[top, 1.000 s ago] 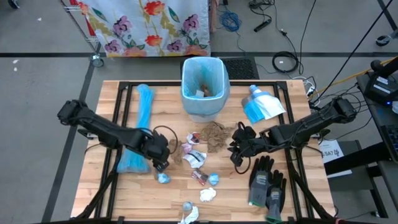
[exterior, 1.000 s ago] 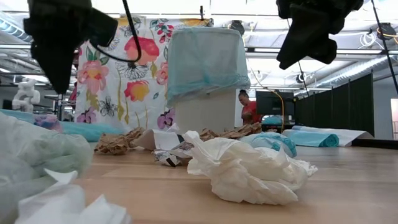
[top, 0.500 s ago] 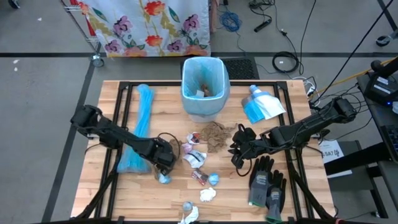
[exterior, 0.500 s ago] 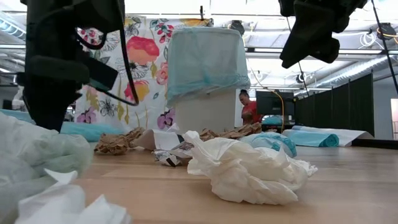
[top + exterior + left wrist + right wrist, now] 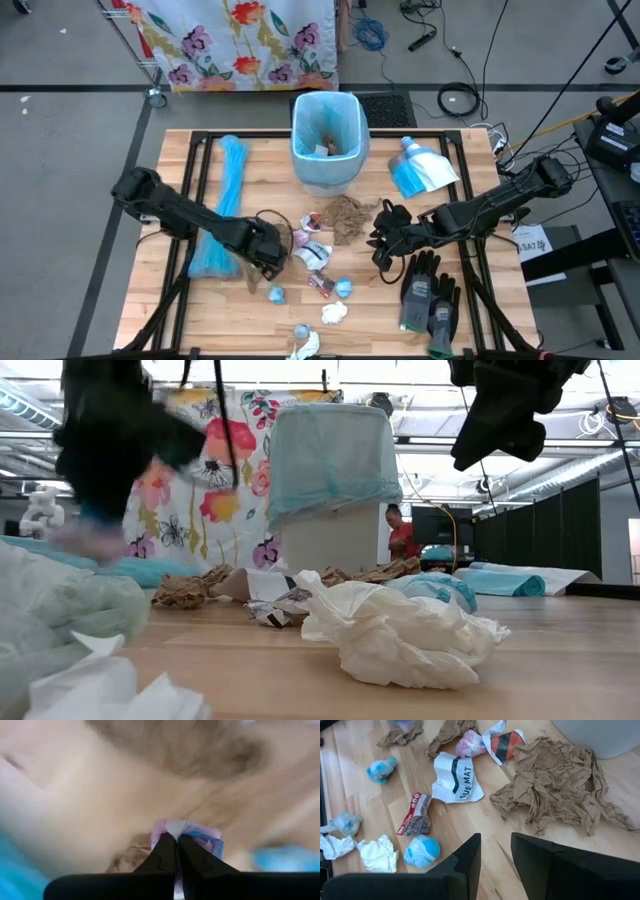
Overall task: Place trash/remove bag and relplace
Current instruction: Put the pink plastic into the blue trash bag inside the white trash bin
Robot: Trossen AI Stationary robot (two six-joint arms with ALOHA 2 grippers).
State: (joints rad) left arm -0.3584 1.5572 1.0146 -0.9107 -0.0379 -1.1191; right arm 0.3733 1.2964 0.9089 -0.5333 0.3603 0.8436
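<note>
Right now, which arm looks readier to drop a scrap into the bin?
The left: its claw is shut on a scrap. The right claw is open and empty beside the brown paper.

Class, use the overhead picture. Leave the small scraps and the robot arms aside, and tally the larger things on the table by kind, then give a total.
bin: 1
work gloves: 2
blue-and-white packet: 1
long blue bundle: 1
Total: 5
</note>
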